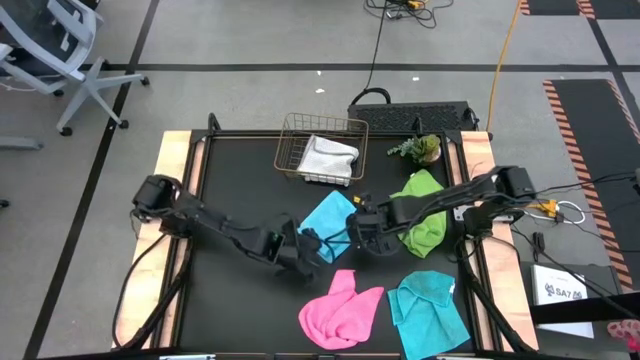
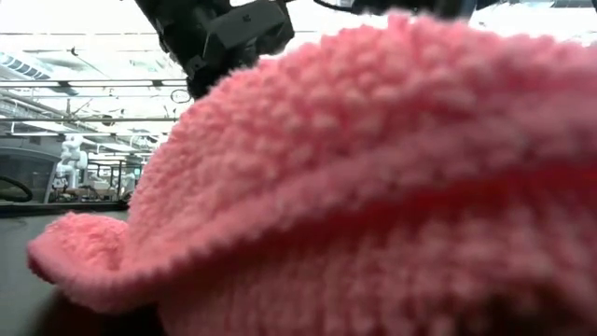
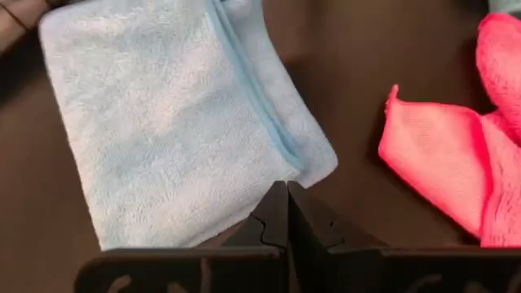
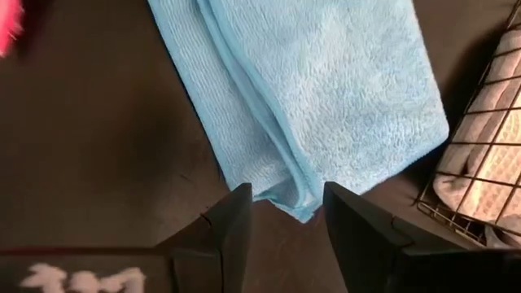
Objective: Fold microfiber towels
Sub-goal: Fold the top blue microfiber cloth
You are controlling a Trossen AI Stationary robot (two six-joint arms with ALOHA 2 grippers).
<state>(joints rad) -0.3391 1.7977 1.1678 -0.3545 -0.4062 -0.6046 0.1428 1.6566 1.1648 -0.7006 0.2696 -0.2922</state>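
Note:
A folded cyan towel (image 1: 330, 220) lies flat on the black table (image 1: 230, 180), in the middle. My left gripper (image 1: 312, 246) is shut, its tips (image 3: 286, 195) at the towel's edge toward the table's near-left (image 3: 244, 213). My right gripper (image 1: 358, 234) is open on the towel's right side; its two fingers stand on either side of one folded corner (image 4: 299, 208) without touching it. A crumpled pink towel (image 1: 340, 312) lies near the front edge and fills the low view (image 2: 373, 187). A second cyan towel (image 1: 430, 308), a lime green towel (image 1: 420, 215) and a white-grey towel (image 1: 330, 158) lie apart. My left gripper's shut fingertips (image 3: 277, 203) stand right at the folded cyan towel's edge (image 3: 244, 213), coming low from the table's left. No cloth shows between the fingers. I cannot tell whether they touch the towel.
The white-grey towel lies in a copper wire basket (image 1: 300, 135) at the back, also seen in the right wrist view (image 4: 488, 163). A small green plant (image 1: 420, 150) stands at the back right. Bare table lies at the left (image 1: 230, 300).

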